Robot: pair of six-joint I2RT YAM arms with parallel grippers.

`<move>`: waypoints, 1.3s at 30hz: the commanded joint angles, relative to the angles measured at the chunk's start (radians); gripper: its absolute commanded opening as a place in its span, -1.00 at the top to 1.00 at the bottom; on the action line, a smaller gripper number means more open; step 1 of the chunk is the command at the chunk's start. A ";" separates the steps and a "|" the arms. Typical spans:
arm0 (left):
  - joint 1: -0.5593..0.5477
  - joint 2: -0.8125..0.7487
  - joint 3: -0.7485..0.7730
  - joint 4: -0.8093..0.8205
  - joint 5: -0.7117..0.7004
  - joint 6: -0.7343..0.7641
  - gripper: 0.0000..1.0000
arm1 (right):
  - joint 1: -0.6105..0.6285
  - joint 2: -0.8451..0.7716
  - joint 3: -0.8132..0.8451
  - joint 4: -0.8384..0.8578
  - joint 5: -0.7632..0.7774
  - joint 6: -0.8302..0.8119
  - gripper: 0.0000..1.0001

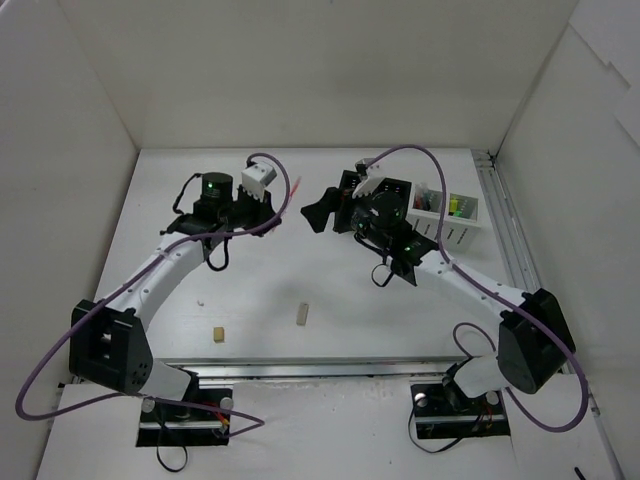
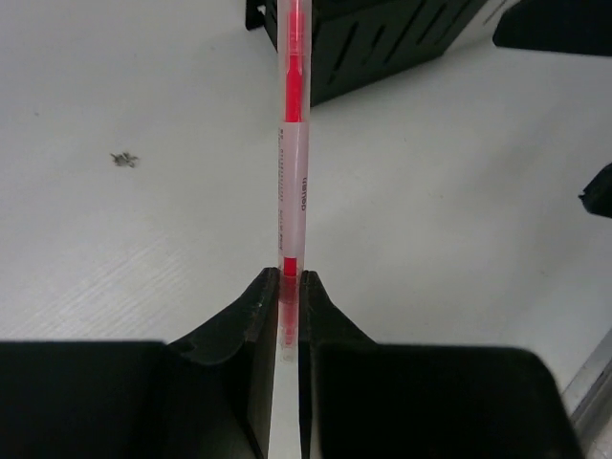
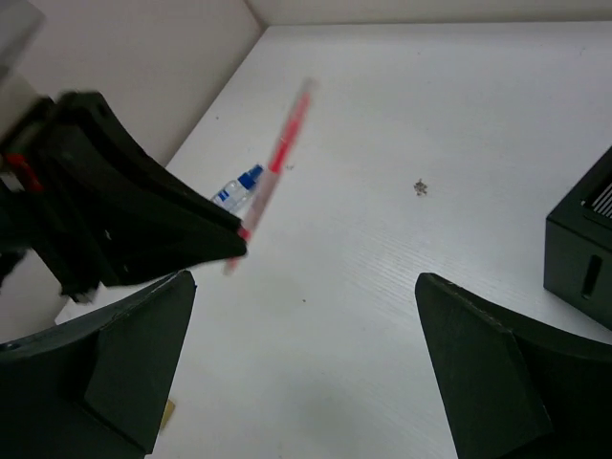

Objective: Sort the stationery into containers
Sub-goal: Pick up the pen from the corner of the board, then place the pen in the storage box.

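- The left gripper [image 2: 290, 283] is clenched on a pink pen [image 2: 293, 172]. Both fingers press the lower end of the pen, so the pen sits exactly in the middle between them.
- Most of the pen sticks out crosswise to the fingers. In the left wrist view its far end points toward the black container [image 2: 382, 38].
- In the right wrist view the pen looks blurred and slanted, and it appears clear of the counter [image 1: 250, 290].
- The right gripper [image 3: 306, 283] is released, its fingers spread wide with nothing between them. It faces the left gripper, and the pen is near it but not touching.
- In the top view the right gripper stands between the pen and the black container.
- A small blue-capped bottle [image 3: 239, 189] lies on the counter, just beside the pen in the right wrist view.
- The white container [image 1: 470, 228] stands at the right of the black one, and yellow and green highlighters [image 1: 455, 207] are inside it.
- Two beige erasers [image 1: 216, 335] [image 1: 302, 313] lie on the near part of the counter, well apart from both grippers.
- A tiny dark speck [image 2: 124, 160] lies on the counter, left of the pen.
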 commanded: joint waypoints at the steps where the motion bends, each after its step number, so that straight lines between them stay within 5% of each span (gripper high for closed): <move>1: -0.048 -0.096 -0.036 0.149 0.000 -0.066 1.00 | 0.035 0.001 0.044 0.165 0.121 0.065 -0.96; 7: -0.127 -0.131 -0.058 0.146 0.006 -0.069 1.00 | 0.061 0.050 0.064 0.190 0.131 0.092 -0.94; 11: -0.183 -0.154 -0.071 0.135 -0.017 -0.049 1.00 | 0.064 0.071 0.082 0.196 0.146 0.097 -0.76; 15: -0.210 -0.172 -0.074 0.118 -0.017 -0.044 1.00 | 0.075 0.078 0.087 0.231 0.149 0.105 -0.11; 16: -0.224 -0.172 -0.076 0.115 -0.026 -0.044 1.00 | 0.078 0.078 0.087 0.237 0.154 0.114 0.41; 17: -0.235 -0.177 -0.076 0.112 -0.029 -0.043 1.00 | 0.081 0.073 0.088 0.243 0.155 0.117 0.61; 19: -0.235 -0.183 -0.079 0.112 -0.046 -0.043 1.00 | 0.084 0.067 0.085 0.245 0.163 0.117 0.94; 21: -0.235 -0.188 -0.075 0.101 -0.050 -0.038 1.00 | 0.087 0.047 0.076 0.244 0.181 0.115 1.00; 24: -0.235 -0.198 -0.056 0.059 -0.089 -0.026 0.24 | 0.083 0.003 0.053 0.240 0.236 0.066 1.00; 27: -0.235 -0.237 -0.068 0.045 -0.178 -0.023 -0.98 | 0.049 -0.068 0.012 0.234 0.272 0.000 1.00; 39: 0.122 -0.352 -0.159 -0.059 -0.282 -0.127 -0.99 | -0.161 -0.125 0.026 0.116 0.365 -0.362 1.00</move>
